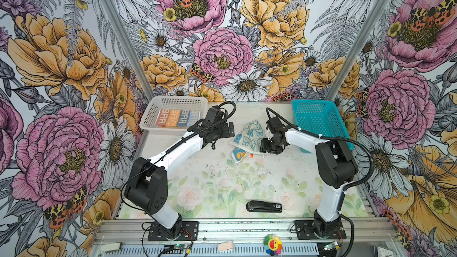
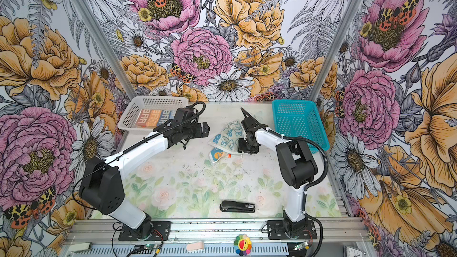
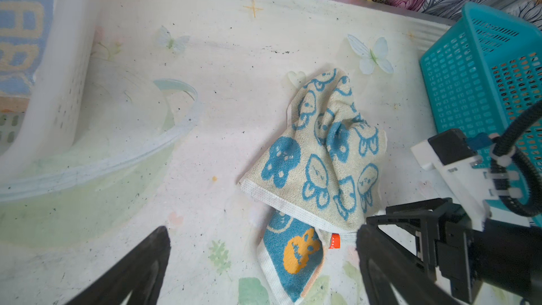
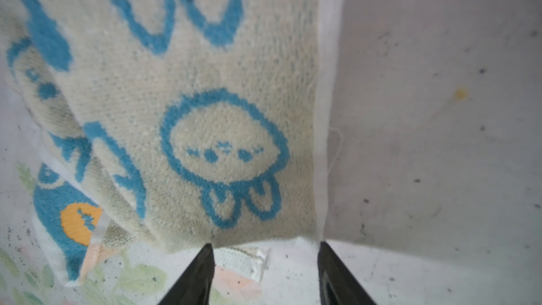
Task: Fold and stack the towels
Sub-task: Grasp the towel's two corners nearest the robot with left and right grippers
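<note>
1. A folded striped towel lies in the white basket.
2. The left gripper hovers, spread wide and empty.
3. A crumpled cream towel lies on the table (partly over its own blue underside).
4. The right gripper, fingers partly apart, straddles the cream towel's corner without pinching it.

Two towels, two baskets, one stapler and two robot arms are showing.

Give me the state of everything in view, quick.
Cream towel: crumpled on table.
Cream towel's teal underside: partly showing.
Striped towel: folded, in white basket.
Teal basket: no towels seen inside.
Stapler: closed, lying flat.
Left gripper: open, holding nothing.
Right gripper: open, jaws astride cream towel's corner.
</note>
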Motion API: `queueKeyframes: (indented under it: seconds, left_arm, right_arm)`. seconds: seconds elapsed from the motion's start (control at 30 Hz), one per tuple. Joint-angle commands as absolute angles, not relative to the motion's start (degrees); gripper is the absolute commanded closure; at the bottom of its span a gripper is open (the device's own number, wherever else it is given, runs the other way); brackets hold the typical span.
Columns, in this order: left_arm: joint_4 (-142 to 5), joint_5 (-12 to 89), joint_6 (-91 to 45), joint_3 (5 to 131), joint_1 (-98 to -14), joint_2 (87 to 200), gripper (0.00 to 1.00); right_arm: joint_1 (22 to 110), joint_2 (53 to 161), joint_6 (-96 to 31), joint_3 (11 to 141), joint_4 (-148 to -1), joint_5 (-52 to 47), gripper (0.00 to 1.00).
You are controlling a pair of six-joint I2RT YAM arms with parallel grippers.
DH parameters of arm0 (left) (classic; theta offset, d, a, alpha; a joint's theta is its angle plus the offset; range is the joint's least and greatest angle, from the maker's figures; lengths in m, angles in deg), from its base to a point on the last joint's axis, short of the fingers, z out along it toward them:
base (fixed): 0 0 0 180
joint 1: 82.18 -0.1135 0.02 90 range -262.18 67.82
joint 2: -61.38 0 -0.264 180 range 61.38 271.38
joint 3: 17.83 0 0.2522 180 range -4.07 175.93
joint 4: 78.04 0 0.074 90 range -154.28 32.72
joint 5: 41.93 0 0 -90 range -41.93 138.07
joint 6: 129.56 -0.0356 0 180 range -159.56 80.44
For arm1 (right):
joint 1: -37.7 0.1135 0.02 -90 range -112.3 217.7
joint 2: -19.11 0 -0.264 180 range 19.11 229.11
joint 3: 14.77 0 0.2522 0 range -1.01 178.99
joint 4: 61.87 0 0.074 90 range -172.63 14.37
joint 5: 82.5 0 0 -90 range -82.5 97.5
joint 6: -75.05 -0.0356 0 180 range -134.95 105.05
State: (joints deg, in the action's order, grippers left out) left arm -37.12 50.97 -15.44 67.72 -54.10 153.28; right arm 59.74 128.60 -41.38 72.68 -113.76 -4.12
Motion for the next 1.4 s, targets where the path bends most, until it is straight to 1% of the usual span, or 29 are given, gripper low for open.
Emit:
queueKeyframes:
  seconds: [0.0, 0.2, 0.37, 0.47, 0.63, 0.77, 0.9, 0.93, 1.0, 1.17, 1.37]
  left_arm:
    - [-36.92, 49.56, -14.41, 69.06, -53.83, 154.26, 0.01]
    - [-36.64, 49.39, -14.51, 69.76, -53.44, 155.24, 0.01]
    - [-36.00, 49.29, -14.85, 70.58, -53.10, 155.98, 0.01]
    - [-35.75, 49.34, -15.09, 70.86, -52.95, 156.47, 0.01]
    - [-35.28, 48.52, -15.12, 70.81, -52.94, 158.07, 0.01]
    - [-33.89, 47.81, -15.62, 71.63, -52.82, 160.00, 0.01]
    - [-31.50, 47.69, -17.29, 73.43, -52.59, 163.23, 0.03]
    - [-30.86, 47.60, -17.60, 73.89, -52.53, 164.19, 0.04]
    - [-29.56, 46.91, -18.18, 74.97, -52.56, 167.48, 0.10]
    - [-29.29, 45.95, -18.20, 76.23, -52.40, 170.97, 0.17]
    - [-28.95, 45.44, -17.89, 78.66, -52.39, 175.28, 0.22]
  right_arm:
    - [59.27, 129.91, -40.92, 72.41, -112.63, -1.82, 0.47]
    - [59.31, 130.91, -39.96, 71.11, -112.38, 0.18, 0.50]
    - [59.29, 131.59, -39.65, 70.19, -111.94, 0.91, 0.58]
    - [59.36, 132.04, -39.66, 69.73, -111.75, 1.26, 0.68]
    - [59.32, 131.70, -39.74, 69.24, -111.57, 0.90, 0.89]
    - [59.24, 130.67, -39.65, 69.34, -111.67, 0.91, 1.00]
    - [59.17, 128.53, -40.13, 70.09, -111.76, -0.10, 1.00]
    - [59.18, 127.93, -40.22, 70.29, -111.84, -0.28, 1.00]
    - [59.20, 126.48, -40.44, 70.83, -111.93, -0.82, 1.00]
    - [59.07, 122.78, -40.46, 71.58, -112.32, -1.31, 1.00]
    - [58.50, 120.46, -40.26, 71.73, -112.46, -2.29, 1.00]
